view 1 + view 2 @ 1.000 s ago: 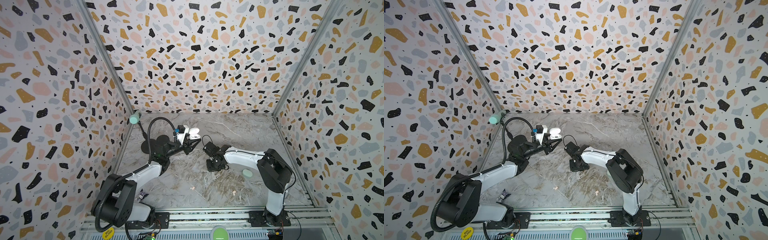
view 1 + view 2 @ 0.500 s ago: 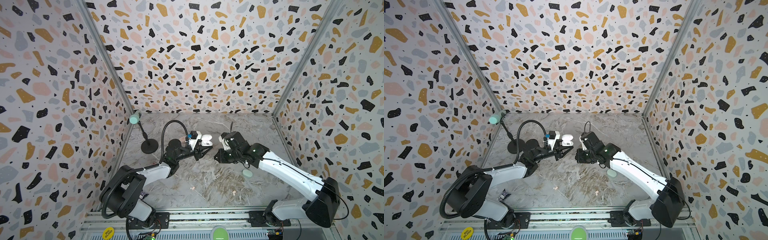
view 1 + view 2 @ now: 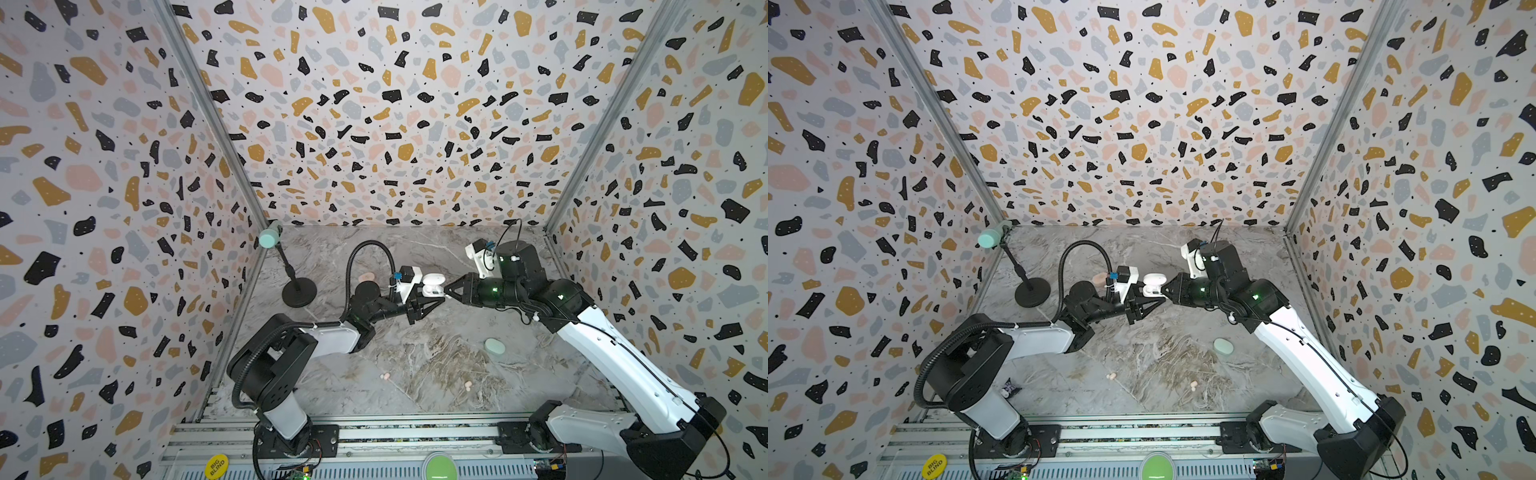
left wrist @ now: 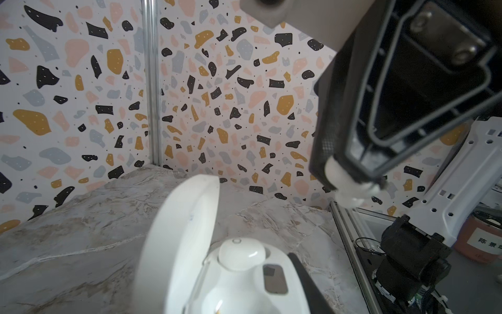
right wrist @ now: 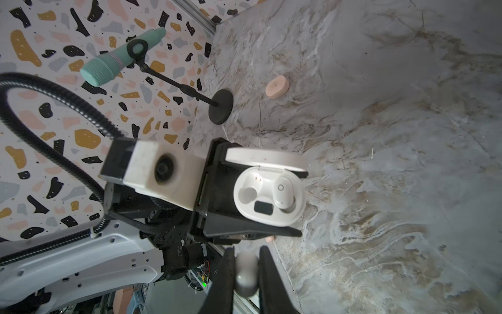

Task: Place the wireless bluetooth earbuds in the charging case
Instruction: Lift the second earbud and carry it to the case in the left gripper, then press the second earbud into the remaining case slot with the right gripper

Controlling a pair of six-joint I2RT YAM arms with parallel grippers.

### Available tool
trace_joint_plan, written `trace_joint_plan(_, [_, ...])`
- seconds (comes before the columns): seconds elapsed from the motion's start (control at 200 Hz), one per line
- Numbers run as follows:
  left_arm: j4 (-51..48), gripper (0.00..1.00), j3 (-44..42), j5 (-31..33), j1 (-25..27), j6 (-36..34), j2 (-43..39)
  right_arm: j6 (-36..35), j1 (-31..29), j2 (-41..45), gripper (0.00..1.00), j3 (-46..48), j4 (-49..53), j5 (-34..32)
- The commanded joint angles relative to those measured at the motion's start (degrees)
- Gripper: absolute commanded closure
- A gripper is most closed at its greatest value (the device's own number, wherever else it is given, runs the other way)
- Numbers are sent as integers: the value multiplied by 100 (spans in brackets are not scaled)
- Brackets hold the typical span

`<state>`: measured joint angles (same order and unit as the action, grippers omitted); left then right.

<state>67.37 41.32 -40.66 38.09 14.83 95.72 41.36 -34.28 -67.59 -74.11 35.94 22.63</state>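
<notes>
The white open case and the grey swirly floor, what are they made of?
The white oval charging case looks like smooth, glossy hard plastic: a bright glint sits on the small rounded white earbud seated in it, and its edges are cleanly moulded. The grey veined tabletop looks like marble, but its flat, dull sheen could equally be a printed sheet; I cannot tell which.

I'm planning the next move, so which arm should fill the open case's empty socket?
Right. The right gripper is shut on a white earbud near the open white case, whose empty socket faces it. The left gripper is busy holding that case.
</notes>
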Motion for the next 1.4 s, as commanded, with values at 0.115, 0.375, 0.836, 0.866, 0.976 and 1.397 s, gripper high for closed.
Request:
trace_joint_plan(0.115, [896,96,365,-126,170,262,165,95,116,27,87,4,-567,511])
trace_joint_plan(0.375, [1177,96,465,-95,293,423,302,293,129,83,87,326,-931,670])
trace_joint_plan(0.836, [1331,96,452,-30,479,499,273,416,127,88,87,558,-1195,626])
trace_joint_plan(0.866, [1331,96,439,-23,480,500,263,432,125,96,87,576,-1193,628])
trace_joint_plan(0.976, [1323,96,422,-3,489,488,229,449,124,118,87,625,-1191,639])
trace_joint_plan(1.397, [1299,96,412,58,486,471,201,392,132,238,72,528,-747,406])
